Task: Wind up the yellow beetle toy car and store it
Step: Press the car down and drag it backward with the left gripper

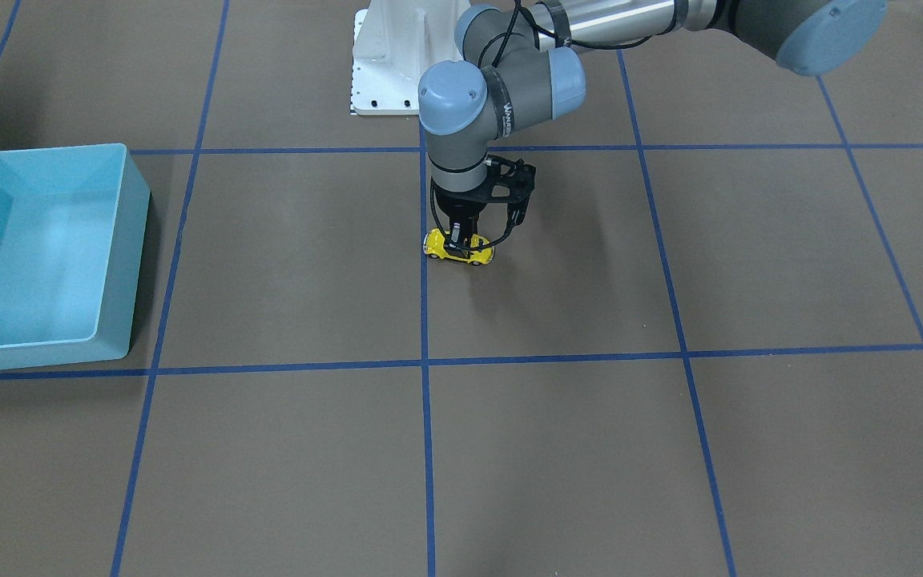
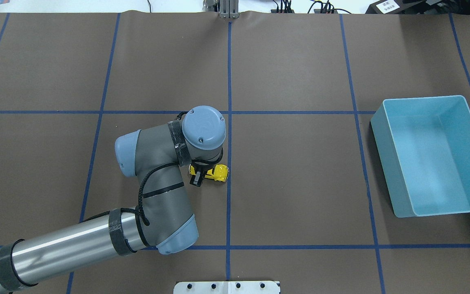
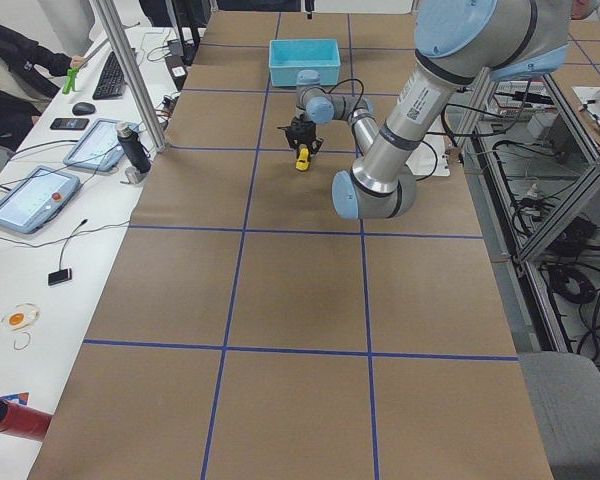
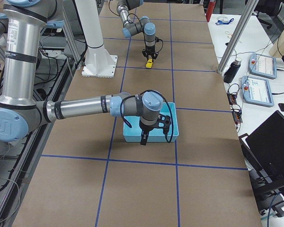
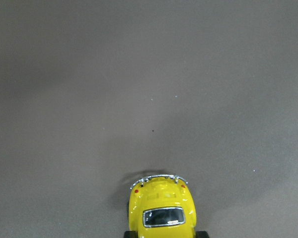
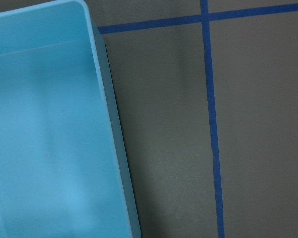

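- Yellow beetle toy car [image 1: 475,256] sits wheels-down on the brown table [image 1: 558,433], just beside the blue centre line [image 1: 426,401].
- We see the left gripper [image 1: 459,238] clamped across its body.
- Right gripper [image 4: 143,140] hangs at the light-blue bin [image 4: 174,135]; its grip we cannot tell.

This was a robot lab. A big robot arm [image 3: 420,90] stood at a long table [image 3: 300,400] with a brown cover and blue tape lines [image 2: 229,204] making squares. Beside it was a desk with tablets [image 3: 30,197], a keyboard [image 3: 112,72] and a laptop [image 4: 274,142]. A person [image 3: 8,90] sat there. Metal poles [image 3: 130,80] and lots of cables [image 3: 570,285] were around the table.
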`<state>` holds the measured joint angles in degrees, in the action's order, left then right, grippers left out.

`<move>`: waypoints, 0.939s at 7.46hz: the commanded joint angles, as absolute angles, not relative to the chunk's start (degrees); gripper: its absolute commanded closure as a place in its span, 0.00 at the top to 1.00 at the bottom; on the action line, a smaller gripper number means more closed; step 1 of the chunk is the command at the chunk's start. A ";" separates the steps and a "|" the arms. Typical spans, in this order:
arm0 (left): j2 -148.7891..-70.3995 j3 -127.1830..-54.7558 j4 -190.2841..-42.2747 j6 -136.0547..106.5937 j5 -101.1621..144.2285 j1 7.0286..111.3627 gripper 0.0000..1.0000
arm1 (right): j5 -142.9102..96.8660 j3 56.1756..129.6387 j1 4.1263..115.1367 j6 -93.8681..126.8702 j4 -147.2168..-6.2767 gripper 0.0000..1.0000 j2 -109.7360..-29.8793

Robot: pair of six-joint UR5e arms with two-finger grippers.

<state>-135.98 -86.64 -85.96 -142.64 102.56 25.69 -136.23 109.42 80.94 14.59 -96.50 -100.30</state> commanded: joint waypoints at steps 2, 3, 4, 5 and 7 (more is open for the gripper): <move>-134.39 -88.42 -85.96 -141.86 102.57 25.75 0.19 | -136.23 109.42 80.95 14.59 -96.42 1.00 -100.55; -134.38 -88.50 -85.96 -141.33 102.57 25.75 0.18 | -136.23 109.42 80.95 14.59 -96.42 1.00 -100.55; -134.12 -88.51 -85.96 -141.15 102.57 25.75 0.17 | -136.23 109.51 80.86 14.59 -96.42 1.00 -100.55; -134.12 -88.51 -85.96 -141.15 102.57 26.10 0.17 | -136.23 109.51 80.86 14.59 -96.42 1.00 -100.55; -134.03 -88.51 -85.96 -140.98 102.57 26.28 0.16 | -136.23 109.51 80.95 14.59 -96.42 1.00 -100.55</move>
